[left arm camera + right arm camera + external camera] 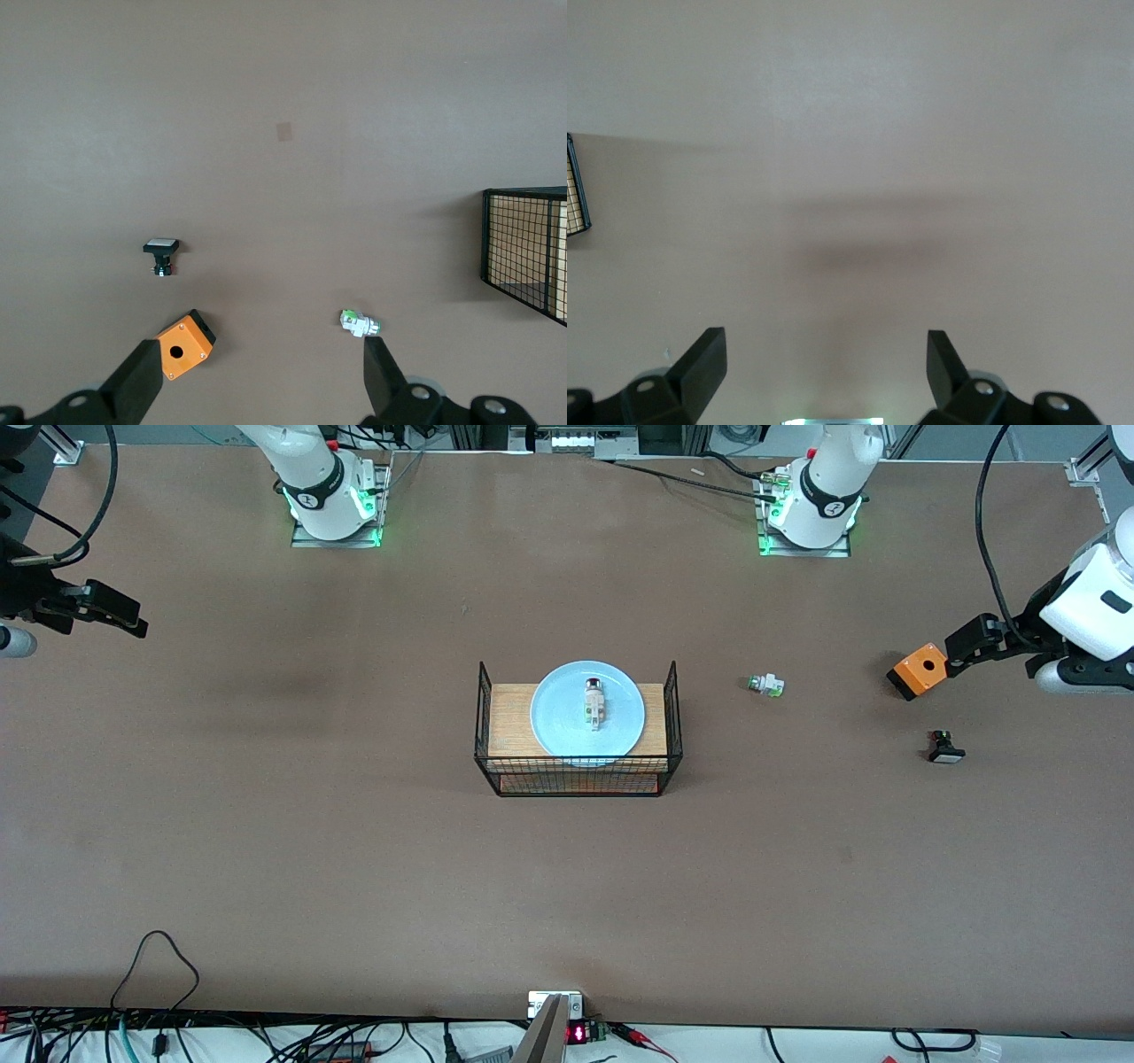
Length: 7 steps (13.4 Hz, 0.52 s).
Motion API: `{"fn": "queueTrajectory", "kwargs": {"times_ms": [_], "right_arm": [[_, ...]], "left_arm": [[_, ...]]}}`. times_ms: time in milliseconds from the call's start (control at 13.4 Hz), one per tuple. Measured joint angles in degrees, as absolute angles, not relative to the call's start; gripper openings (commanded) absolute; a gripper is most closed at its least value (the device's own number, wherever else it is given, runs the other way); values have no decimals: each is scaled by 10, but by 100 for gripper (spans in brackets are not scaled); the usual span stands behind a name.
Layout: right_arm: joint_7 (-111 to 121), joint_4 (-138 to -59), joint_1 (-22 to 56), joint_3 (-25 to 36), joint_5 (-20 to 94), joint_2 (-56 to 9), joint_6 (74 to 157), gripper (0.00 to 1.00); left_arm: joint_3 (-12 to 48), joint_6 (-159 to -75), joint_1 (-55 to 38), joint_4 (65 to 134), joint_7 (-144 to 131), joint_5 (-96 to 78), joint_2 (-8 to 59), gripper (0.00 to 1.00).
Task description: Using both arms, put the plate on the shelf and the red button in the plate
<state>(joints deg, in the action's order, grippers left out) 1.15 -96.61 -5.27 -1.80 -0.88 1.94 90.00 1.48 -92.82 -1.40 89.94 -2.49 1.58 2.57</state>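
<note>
The pale light-blue plate [556, 722] lies on the wood inside a black wire rack [578, 765] at the table's middle. The red button [594, 702], white with a dark red cap, lies on its side on the plate. My left gripper [972, 640] hangs open and empty over the left arm's end of the table, beside an orange box; its own view [261, 367] shows the box and a white switch at the fingertips. My right gripper [117, 613] hangs open and empty over the right arm's end of the table, with bare table and the rack's edge in its view [824, 354].
A white switch with a green cap [765, 685] [360, 323] lies between the rack and the orange box [920, 670] [183, 343]. A black button with a white face [945, 747] [161, 255] lies nearer the front camera than the box. The rack's edge [527, 257] [576, 190] shows in both wrist views.
</note>
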Motion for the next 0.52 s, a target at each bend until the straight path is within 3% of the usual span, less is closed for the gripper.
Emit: {"fn": "queueTrajectory", "kwargs": {"times_ms": [523], "right_arm": [[12, -966, -53, -18, -9, 10, 900, 100]], "left_arm": [[15, -929, -14, 899, -24, 16, 26, 100]]}}
